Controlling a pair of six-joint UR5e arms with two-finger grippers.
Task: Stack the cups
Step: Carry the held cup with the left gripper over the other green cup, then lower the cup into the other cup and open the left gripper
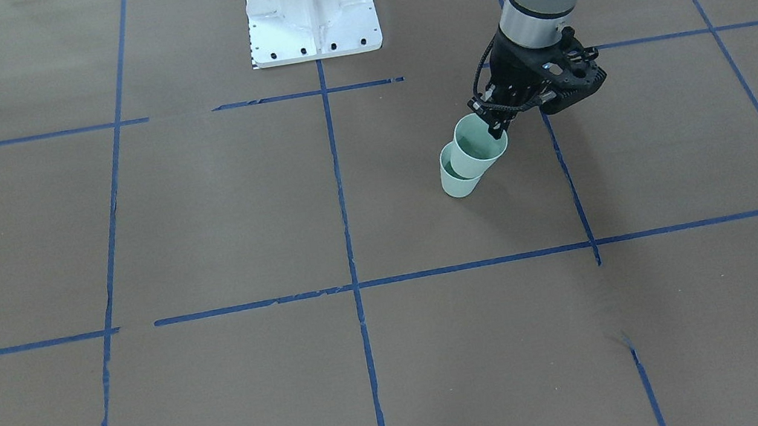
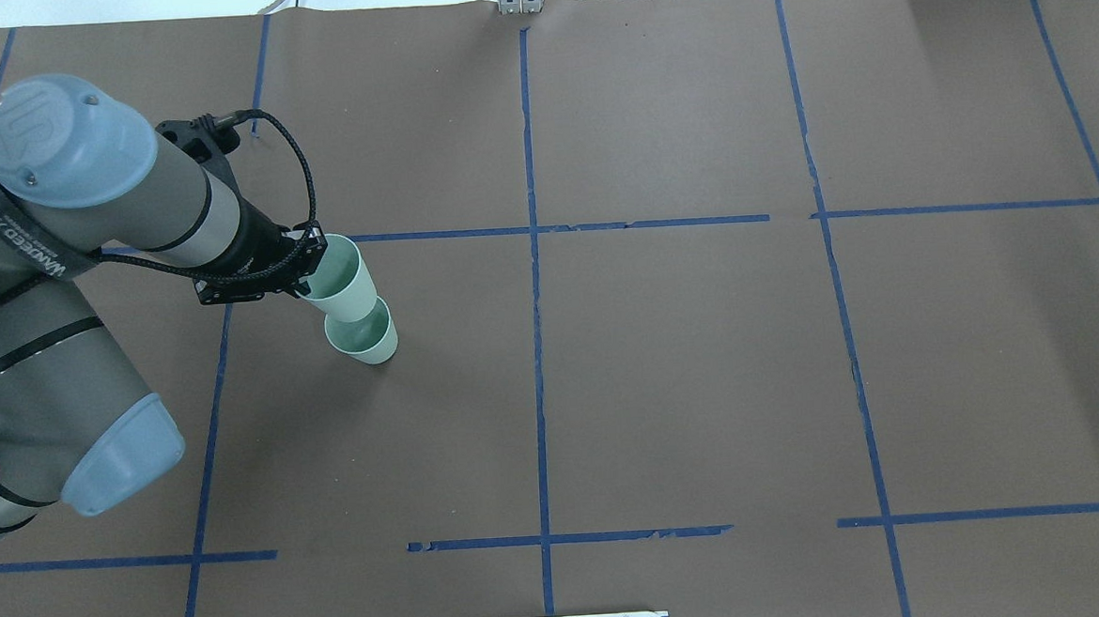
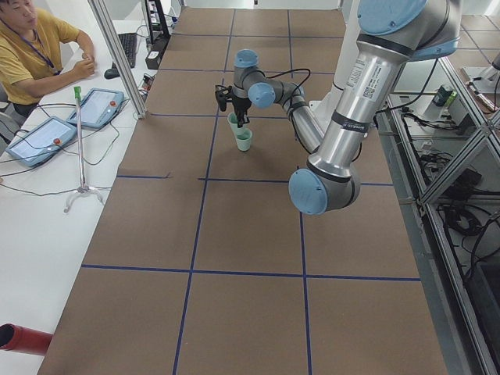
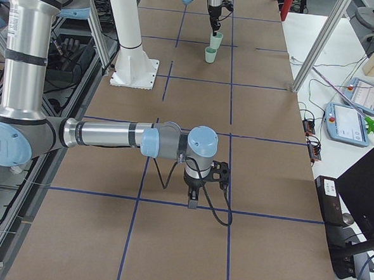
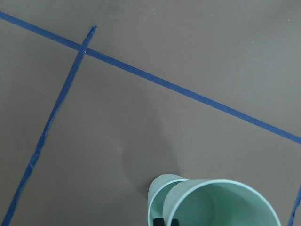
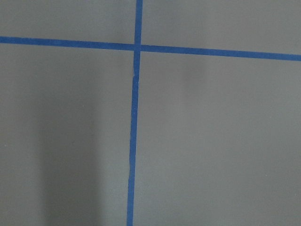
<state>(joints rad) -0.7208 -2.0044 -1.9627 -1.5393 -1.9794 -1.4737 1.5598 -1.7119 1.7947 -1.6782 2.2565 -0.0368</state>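
Note:
Two pale mint-green cups are on the robot's left half of the brown table. One cup [image 1: 459,184] [image 2: 365,339] stands upright on the table. My left gripper [image 1: 495,122] [image 2: 312,264] is shut on the rim of the other cup [image 1: 478,147] [image 2: 346,281] and holds it tilted, just above and beside the standing cup. The held cup's base is over the standing cup's rim; I cannot tell if they touch. The left wrist view shows the held cup [image 5: 221,202] in front of the standing cup [image 5: 154,195]. My right gripper [image 4: 193,200] hangs low over the table far from the cups; I cannot tell whether it is open.
The white robot base [image 1: 311,9] stands at the table's middle edge. Blue tape lines [image 2: 532,253] divide the brown table into squares. An operator [image 3: 31,55] sits beside the table with tablets [image 3: 35,139].

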